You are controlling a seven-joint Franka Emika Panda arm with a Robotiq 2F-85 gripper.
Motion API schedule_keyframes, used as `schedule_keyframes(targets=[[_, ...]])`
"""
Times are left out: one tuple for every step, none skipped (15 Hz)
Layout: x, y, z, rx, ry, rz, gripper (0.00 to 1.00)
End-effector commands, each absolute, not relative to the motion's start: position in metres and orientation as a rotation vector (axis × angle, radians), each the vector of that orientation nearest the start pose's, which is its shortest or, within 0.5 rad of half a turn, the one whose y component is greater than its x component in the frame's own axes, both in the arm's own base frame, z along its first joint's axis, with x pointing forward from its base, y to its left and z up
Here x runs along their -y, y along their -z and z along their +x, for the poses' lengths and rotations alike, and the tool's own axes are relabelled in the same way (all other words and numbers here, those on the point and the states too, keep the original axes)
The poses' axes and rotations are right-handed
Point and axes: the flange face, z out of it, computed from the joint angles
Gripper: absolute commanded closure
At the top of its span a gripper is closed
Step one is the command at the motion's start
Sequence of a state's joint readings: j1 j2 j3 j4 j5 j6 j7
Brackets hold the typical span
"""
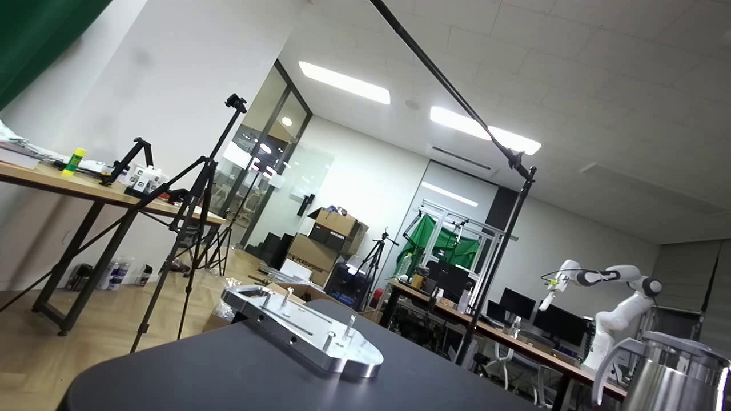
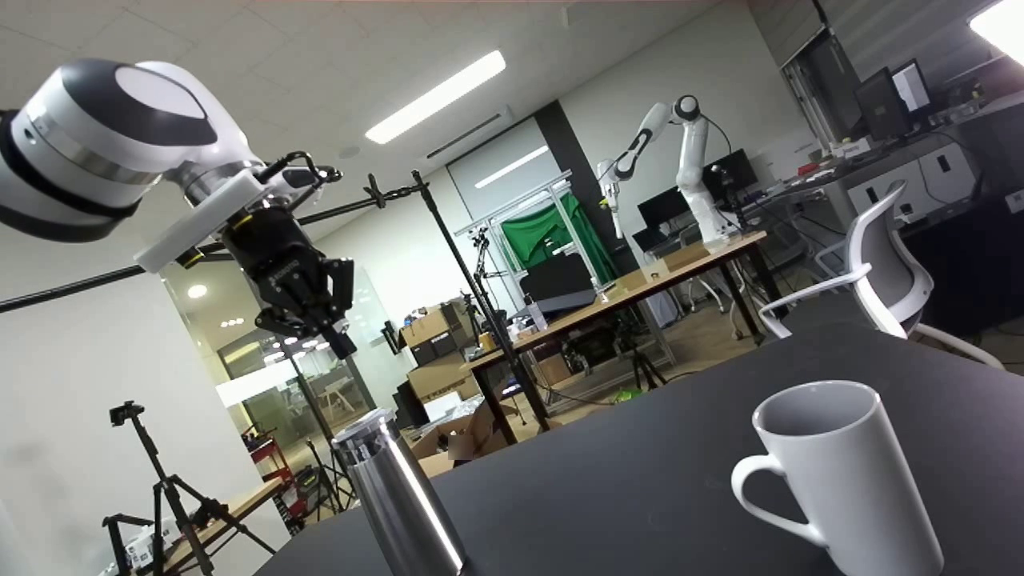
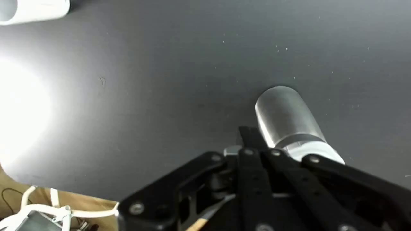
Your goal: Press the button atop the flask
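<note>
Flask [image 2: 408,512]: bottom of the frame, left of centre, in an exterior view, on the dark table [image 2: 600,496]. Brushed metal, bright streak down the side, pale lid [image 2: 366,432] on top. Also lower right corner in an exterior view, base cut off by the frame, grey handle [image 1: 612,365] toward the left. Right of centre in the wrist view, lid partly hidden behind black linkage [image 3: 343,179].

Gripper [image 2: 342,346]: above the flask in an exterior view, left part of the frame, slanting down and to the right; tip apart from the lid. White-and-grey arm [image 2: 172,96] at the upper left. Jaws together; fingers [image 3: 253,179] side by side in the wrist view, up from the lower edge, tips just left of the flask.

Mug [image 2: 856,488]: white, lower right in an exterior view, well apart from the flask, curved handle [image 2: 741,484] toward the left. Partly in frame at the upper left corner of the wrist view. Glare [image 3: 19,112] on the table at the left edge there.

Metal plate [image 1: 308,331] with short pegs [image 1: 287,297]: lower part of an exterior view, left of centre, on the dark table.

Farther back, in both exterior views: white robot arm [image 2: 692,160] on a wooden bench [image 2: 636,286]; cardboard boxes [image 1: 311,254], green cloth [image 1: 422,234].
</note>
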State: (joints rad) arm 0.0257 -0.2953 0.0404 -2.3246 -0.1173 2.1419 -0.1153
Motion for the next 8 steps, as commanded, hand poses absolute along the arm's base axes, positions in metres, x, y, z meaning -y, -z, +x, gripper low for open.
schedule_keyframes(targets=[[-0.06,-0.475,0.49,0.372,0.341,-3.22,1.0],[-0.069,-0.474,0.496,0.37,0.371,-3.214,1.0],[-0.077,-0.473,0.5,0.371,0.396,-3.211,1.0],[-0.084,-0.47,0.505,0.371,0.408,-3.203,1.0],[-0.09,-0.468,0.51,0.371,0.419,-3.193,1.0],[-0.096,-0.464,0.516,0.384,0.434,-3.189,1.0],[-0.1,-0.46,0.521,0.393,0.429,-3.183,1.0],[-0.103,-0.457,0.525,0.398,0.417,-3.175,1.0]])
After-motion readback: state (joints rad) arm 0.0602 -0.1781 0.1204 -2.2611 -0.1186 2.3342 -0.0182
